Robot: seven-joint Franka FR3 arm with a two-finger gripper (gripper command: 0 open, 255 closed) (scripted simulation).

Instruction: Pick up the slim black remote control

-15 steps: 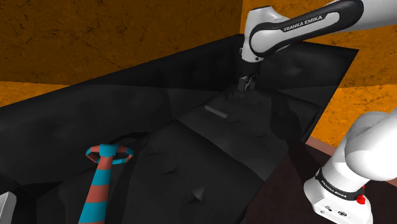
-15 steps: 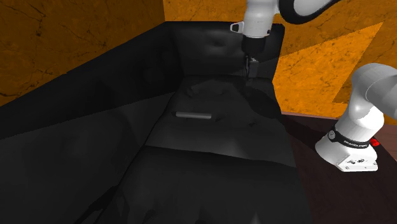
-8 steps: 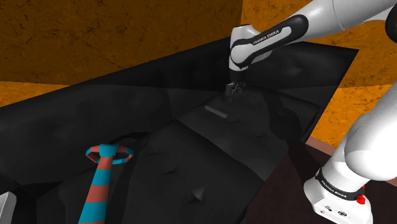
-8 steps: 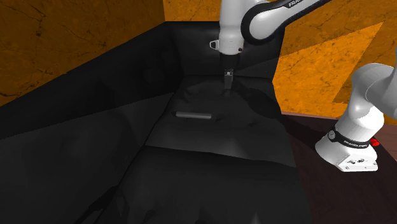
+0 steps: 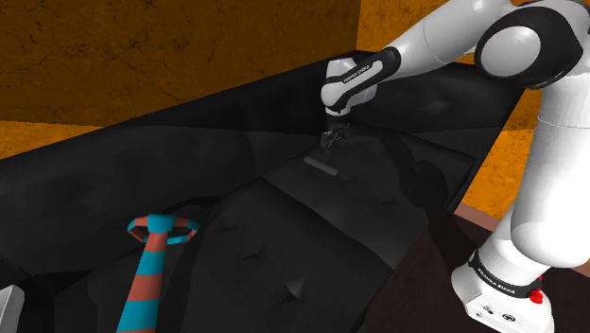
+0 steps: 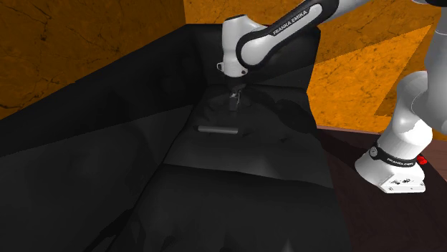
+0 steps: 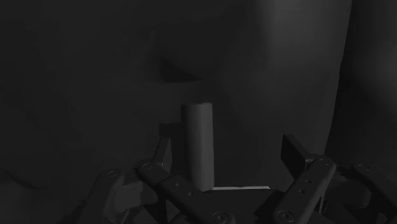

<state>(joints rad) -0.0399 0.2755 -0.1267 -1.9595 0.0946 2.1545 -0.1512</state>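
Observation:
The slim dark grey remote [image 5: 321, 166] lies flat on the seat of a black sofa [image 5: 284, 255], also seen as a short bar, the remote [image 6: 218, 130], in the second exterior view. My gripper [image 5: 331, 140] hangs just above the seat, a little behind the remote's far end, gripper [image 6: 233, 102] pointing down. In the wrist view the remote [image 7: 198, 141] runs lengthwise away from the hand, closer to one finger [image 7: 163, 154] than the other. The gripper [image 7: 226, 156] is open and touches nothing.
A teal-and-red striped object [image 5: 147, 274] with a ring-shaped top leans on the sofa at the shoulder view's lower left. The sofa's backrest [image 6: 93, 107] rises beside the seat. Orange walls [image 5: 142, 57] stand behind. The robot's base [image 5: 501, 284] sits at lower right.
The arm has swung towards the shoulder view's left and lowered, bringing the gripper from the sofa's far end to just behind the remote. The remote has not moved.

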